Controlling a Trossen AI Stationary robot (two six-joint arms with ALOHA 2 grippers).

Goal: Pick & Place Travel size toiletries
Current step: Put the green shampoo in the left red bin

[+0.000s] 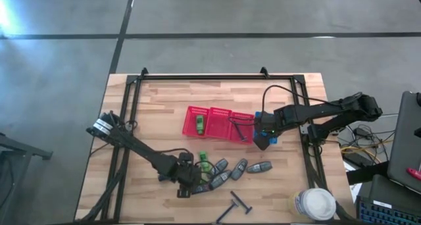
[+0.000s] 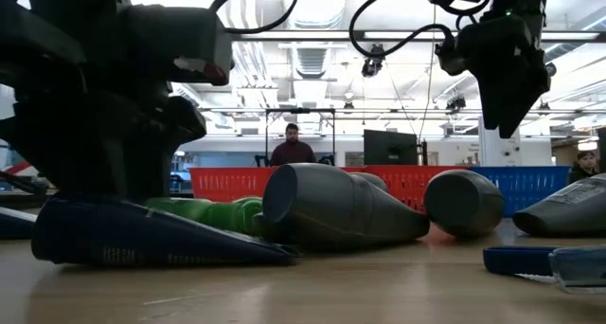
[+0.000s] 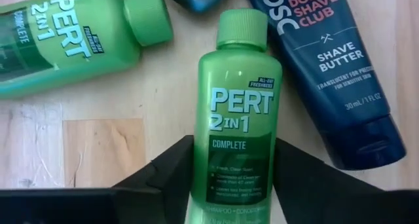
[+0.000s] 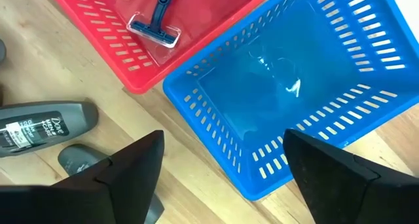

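My left gripper (image 1: 191, 182) is down at the table's near middle, shut on a bright green little bottle (image 3: 239, 106). A second green bottle (image 3: 65, 40) and a dark shave-butter tube (image 3: 334, 73) lie flat on the wood beside it. More grey tubes (image 1: 238, 168) lie to the right. Two black razors (image 1: 240, 202) lie nearer the front edge. My right gripper (image 1: 263, 141) hovers open and empty over the blue basket (image 4: 294, 86). One green bottle (image 1: 199, 124) lies in the left red basket, and a razor (image 4: 157, 27) lies in the right one. My left gripper pinches the green bottle's body near its bottom end (image 3: 203, 165) between its two fingers, one on each side. The fingers lie along the bottle, its cap pointing away from them. I cannot tell whether the bottle rests on the table or is just clear of it.
Three red mesh baskets (image 1: 214, 123) and the blue one stand side by side at the table's middle. A large white round-lidded container (image 1: 316, 204) stands at the near right corner. A black frame (image 1: 217, 77) runs around the table top. A person stands in the room behind.
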